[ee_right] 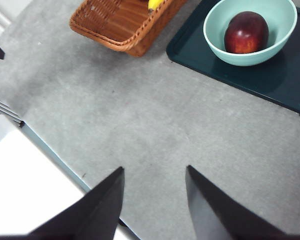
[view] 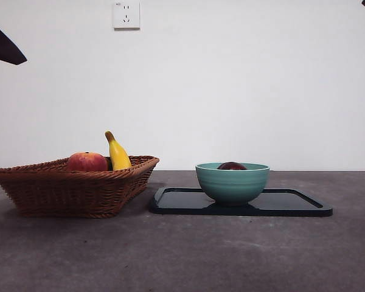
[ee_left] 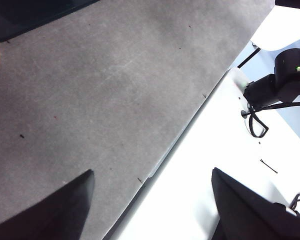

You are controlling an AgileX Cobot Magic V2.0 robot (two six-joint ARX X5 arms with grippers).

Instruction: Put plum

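Judging from how things are lying, we are looking at the close of the task: the plum point(ee_right: 246, 32) is already sitting inside the green bowl point(view: 232, 182), which is standing on the dark tray point(view: 292, 204) at centre right of the front view, so we think nothing is left but keeping both arms clear. In that view only its dark top is peeking over the rim; in the right wrist view, upper right of the frame, it is showing glossy, deep maroon with a redder patch, round and whole. The left gripper point(ee_left: 150, 205) is hanging over bare table near its edge, jaws spread wide and holding nothing. The right gripper point(ee_right: 155, 200) is hovering over the grey table point(ee_right: 140, 125), well apart from the bowl, jaws parted and empty. At lower left of the front view, the basket point(view: 73, 188) is holding a red fruit point(view: 87, 162) and a banana point(view: 117, 153).
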